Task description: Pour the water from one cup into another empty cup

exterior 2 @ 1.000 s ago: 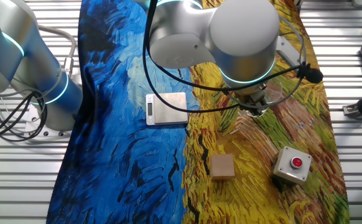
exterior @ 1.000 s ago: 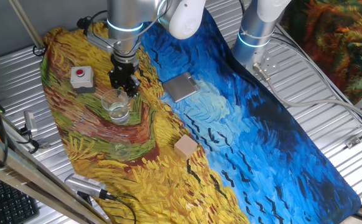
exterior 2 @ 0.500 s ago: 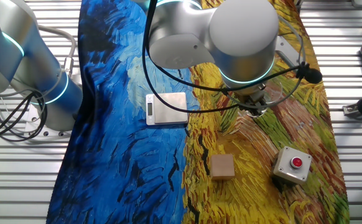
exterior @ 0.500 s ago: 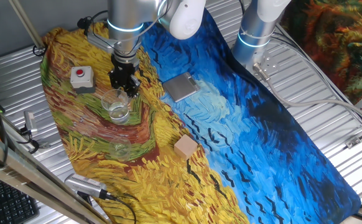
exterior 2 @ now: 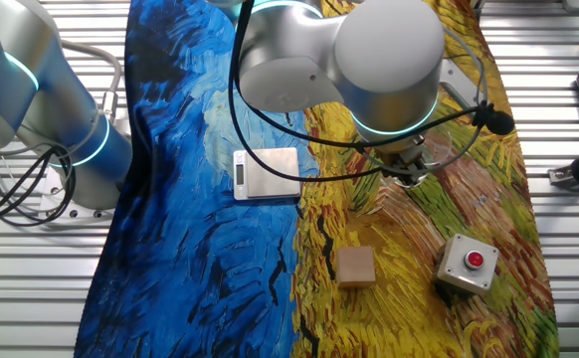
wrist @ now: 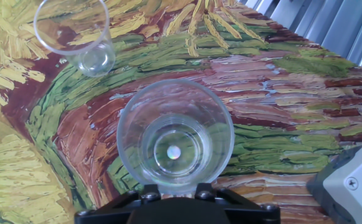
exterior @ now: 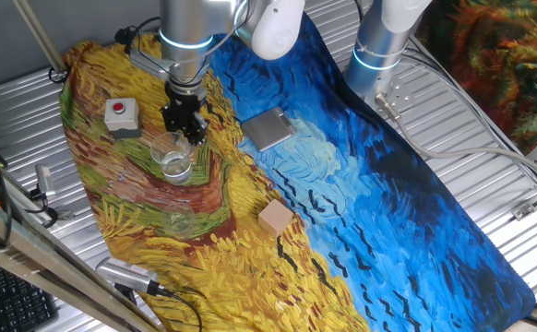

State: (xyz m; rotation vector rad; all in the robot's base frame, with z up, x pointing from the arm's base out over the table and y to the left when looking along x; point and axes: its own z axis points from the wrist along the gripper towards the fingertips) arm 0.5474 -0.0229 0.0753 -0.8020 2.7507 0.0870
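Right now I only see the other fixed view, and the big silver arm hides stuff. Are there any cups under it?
Observer: Yes. One fixed view shows a larger clear tumbler standing on the yellow cloth, with the gripper right behind its rim.
Operator: Is it grabbing it?
Observer: I cannot tell. The hand view shows the tumbler upright just ahead of the camera, and the fingertips close by it.
Operator: Where's the other cup?
Observer: A smaller clear cup stands upright on the same cloth, apart from the tumbler.
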